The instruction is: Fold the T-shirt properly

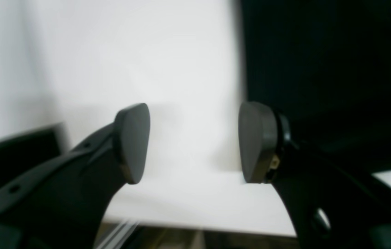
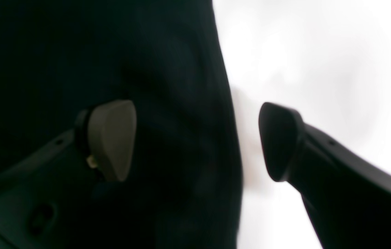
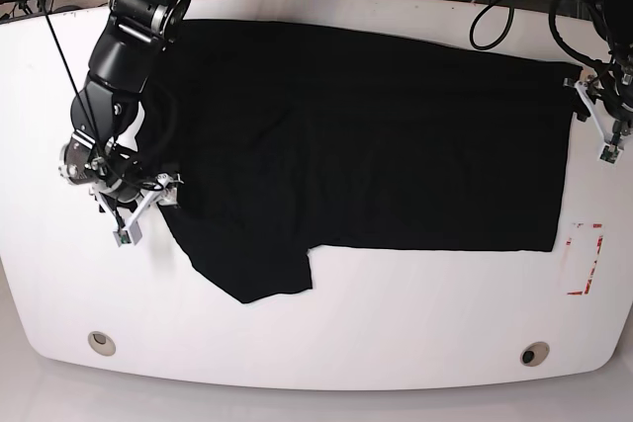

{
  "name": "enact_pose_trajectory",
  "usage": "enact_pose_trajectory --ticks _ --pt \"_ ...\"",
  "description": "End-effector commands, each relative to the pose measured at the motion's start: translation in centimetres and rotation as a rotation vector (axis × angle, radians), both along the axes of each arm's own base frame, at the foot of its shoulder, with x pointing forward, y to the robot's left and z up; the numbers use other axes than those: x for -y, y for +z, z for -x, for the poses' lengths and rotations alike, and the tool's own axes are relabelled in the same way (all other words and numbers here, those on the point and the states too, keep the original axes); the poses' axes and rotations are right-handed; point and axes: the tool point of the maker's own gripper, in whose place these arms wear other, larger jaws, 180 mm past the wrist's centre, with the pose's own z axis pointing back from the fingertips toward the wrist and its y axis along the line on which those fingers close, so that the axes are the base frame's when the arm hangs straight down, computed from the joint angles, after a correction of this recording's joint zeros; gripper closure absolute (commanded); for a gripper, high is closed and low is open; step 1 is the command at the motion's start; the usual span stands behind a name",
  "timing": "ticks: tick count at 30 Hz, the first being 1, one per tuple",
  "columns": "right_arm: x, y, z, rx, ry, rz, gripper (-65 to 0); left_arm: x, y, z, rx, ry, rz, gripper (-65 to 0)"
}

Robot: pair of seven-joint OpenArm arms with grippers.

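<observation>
Lying flat on white bench [image 3: 326,323], large black cotton T-shirt [image 3: 366,145]; left gripper [image 3: 593,116] and right gripper [image 3: 148,200] jaws released, empty, at opposite edges.

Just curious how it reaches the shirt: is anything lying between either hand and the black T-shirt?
Nothing visible. Both hands, left and right, hang open at opposite edges of the T-shirt, with only bare white table nearby.

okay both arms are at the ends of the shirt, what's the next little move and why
Probably lower both and close on the cloth. Each open end effector straddles an edge of the T-shirt: the left end effector over its edge beside the white table, the right end effector likewise. Neither holds fabric yet, and one sleeve is still spread out.
</observation>
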Motion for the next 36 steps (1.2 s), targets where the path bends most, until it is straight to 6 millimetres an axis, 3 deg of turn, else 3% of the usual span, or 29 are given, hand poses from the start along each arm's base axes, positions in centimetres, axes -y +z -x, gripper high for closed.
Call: enact_pose_trajectory --ticks 1,8,12,19,22,24,27,29,32,34,36 --pt "0.7 1.5 -2.1 0.066 -0.010 -0.005 -53.1 0.0 -0.3 0.5 -0.004 0.013 0.004 -37.1" --pt "0.5 1.2 -4.3 0.074 -0.019 -0.052 -53.1 0.5 -2.6 3.3 -0.080 0.022 0.026 -37.1" --pt "-0.7 0.2 -5.1 0.095 -0.031 -0.130 -53.1 0.7 -3.8 4.2 -0.094 0.017 0.051 -37.1" --pt "-1.8 -0.7 -4.9 0.073 -0.027 -0.163 -53.1 0.5 -5.9 6.0 -0.125 0.034 0.097 -37.1" --pt "-3.4 -0.9 -5.1 0.074 -0.013 -0.187 -51.8 0.3 -6.2 6.3 -0.132 0.042 0.101 -37.1" --pt "-3.9 -0.9 -5.1 0.074 -0.009 -0.194 -46.8 0.0 -6.2 6.9 -0.139 0.052 0.097 -37.1" --pt "-4.0 -0.9 -5.2 0.076 -0.008 -0.196 -33.5 -1.0 -5.0 7.2 -0.111 0.073 0.074 -37.1" --pt "-4.1 -0.8 -5.4 0.089 -0.011 -0.202 -20.3 -1.5 -3.6 6.7 -0.067 0.084 0.052 -37.1" --pt "-4.1 -0.6 -5.5 0.101 -0.014 -0.205 -8.4 -2.4 -1.4 5.9 -0.004 0.093 0.012 -37.1" --pt "-4.1 -0.7 -5.5 0.100 -0.013 -0.205 -4.6 -3.1 0.0 5.5 0.036 0.111 -0.010 -37.1" --pt "-3.9 -0.6 -5.5 0.100 -0.015 -0.202 -4.0 -3.6 1.9 3.6 0.115 0.126 -0.022 -37.1"
